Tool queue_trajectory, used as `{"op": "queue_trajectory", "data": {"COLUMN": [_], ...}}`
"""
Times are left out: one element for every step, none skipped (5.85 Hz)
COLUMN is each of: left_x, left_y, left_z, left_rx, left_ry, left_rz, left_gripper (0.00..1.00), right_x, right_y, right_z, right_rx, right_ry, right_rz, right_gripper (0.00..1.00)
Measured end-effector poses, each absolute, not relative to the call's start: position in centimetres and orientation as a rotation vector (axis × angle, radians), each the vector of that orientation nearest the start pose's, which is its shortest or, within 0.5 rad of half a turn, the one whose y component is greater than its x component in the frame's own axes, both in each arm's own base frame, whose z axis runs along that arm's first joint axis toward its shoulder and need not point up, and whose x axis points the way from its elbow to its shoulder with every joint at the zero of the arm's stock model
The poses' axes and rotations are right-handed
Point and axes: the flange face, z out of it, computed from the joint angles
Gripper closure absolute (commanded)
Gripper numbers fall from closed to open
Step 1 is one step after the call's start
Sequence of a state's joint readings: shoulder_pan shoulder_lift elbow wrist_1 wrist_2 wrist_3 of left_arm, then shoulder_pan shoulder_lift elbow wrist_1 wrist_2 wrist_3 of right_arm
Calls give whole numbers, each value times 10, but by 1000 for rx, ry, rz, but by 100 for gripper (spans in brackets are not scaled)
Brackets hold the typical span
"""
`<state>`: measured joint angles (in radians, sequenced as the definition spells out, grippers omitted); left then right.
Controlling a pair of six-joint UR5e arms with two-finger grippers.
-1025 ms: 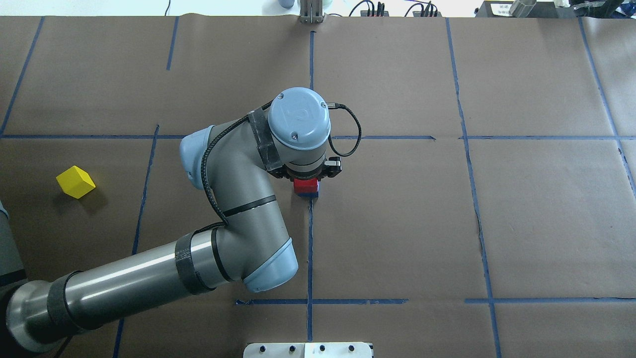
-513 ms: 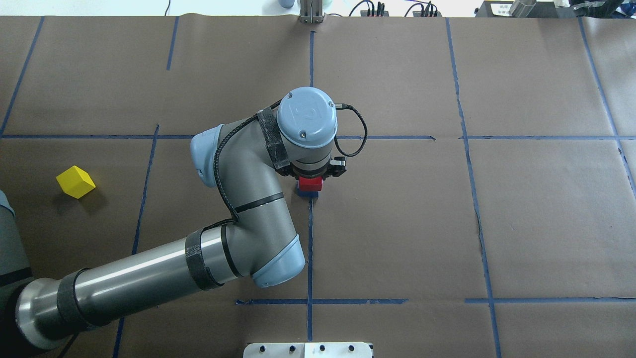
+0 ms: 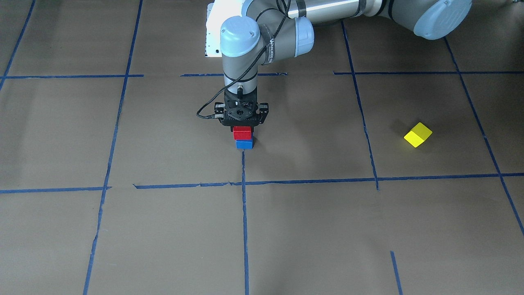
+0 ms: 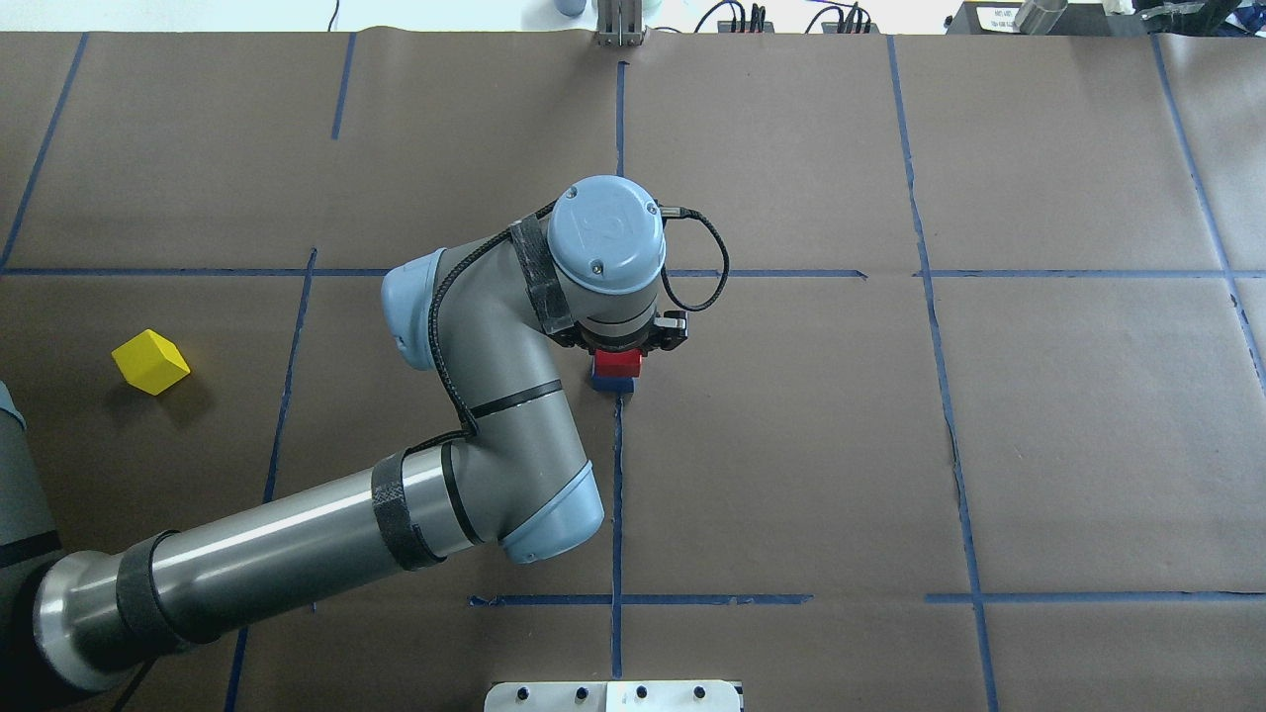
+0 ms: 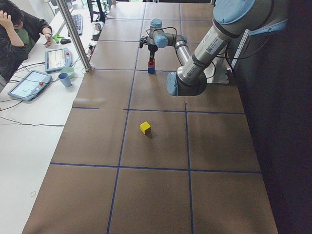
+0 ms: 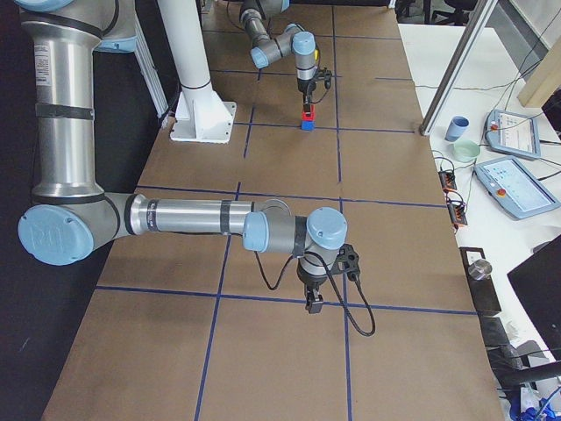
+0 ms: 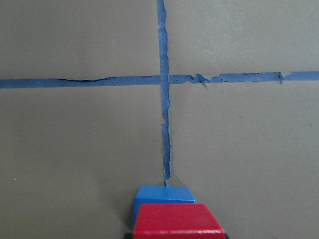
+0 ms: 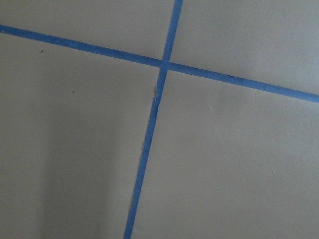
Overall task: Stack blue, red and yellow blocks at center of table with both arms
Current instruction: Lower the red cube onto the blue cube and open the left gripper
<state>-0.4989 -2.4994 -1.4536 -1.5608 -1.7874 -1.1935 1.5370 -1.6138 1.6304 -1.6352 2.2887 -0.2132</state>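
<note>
One of three blocks is in place. The blue block (image 3: 244, 144) sits on the tabletop (image 3: 368, 229) at its centre, well away from every edge, and the red block (image 3: 242, 133) is held slightly off-centre over it. The left gripper (image 3: 244, 125) stands straight down on the red block. Its fingers are still clamped on red. Still to do, as I judge it, are freeing red and adding the yellow block (image 3: 417, 135). That block lies alone toward the tabletop's left edge, well apart from the stack.

The left wrist view shows red set a little back from blue's front edge, with blue at the end of a tape line (image 7: 164, 79). The overhead view hides most of the stack under the wrist. Only the right side view shows the right gripper (image 6: 313, 303), which hangs in the air near the tabletop's right edge holding no block. Whether its jaws are apart I cannot tell.
</note>
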Motion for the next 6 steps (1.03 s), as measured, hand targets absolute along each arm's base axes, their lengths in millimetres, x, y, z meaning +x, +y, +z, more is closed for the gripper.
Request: {"op": "queue_trajectory", "data": {"left_x": [605, 605, 605, 605, 605, 605], "left_y": [-457, -458, -458, -458, -458, -457], "left_z": [131, 134, 134, 135, 135, 135], "left_rx": [152, 150, 150, 149, 149, 149], "left_ry": [807, 804, 803, 803, 802, 803], "left_rz": [-27, -28, -28, -28, -28, -26], "left_gripper": [93, 83, 48, 21, 8, 0], "right_x": [52, 52, 52, 52, 52, 52], "right_y": [-472, -472, -472, -472, -472, -472], "right_z": [660, 660, 659, 659, 659, 659], "right_rx": [20, 20, 21, 21, 21, 22], "right_ry": [-720, -720, -720, -720, -720, -720], "right_rz": [-219, -220, -220, -220, -220, -220], "right_gripper": [0, 0, 0, 0, 0, 0]}}
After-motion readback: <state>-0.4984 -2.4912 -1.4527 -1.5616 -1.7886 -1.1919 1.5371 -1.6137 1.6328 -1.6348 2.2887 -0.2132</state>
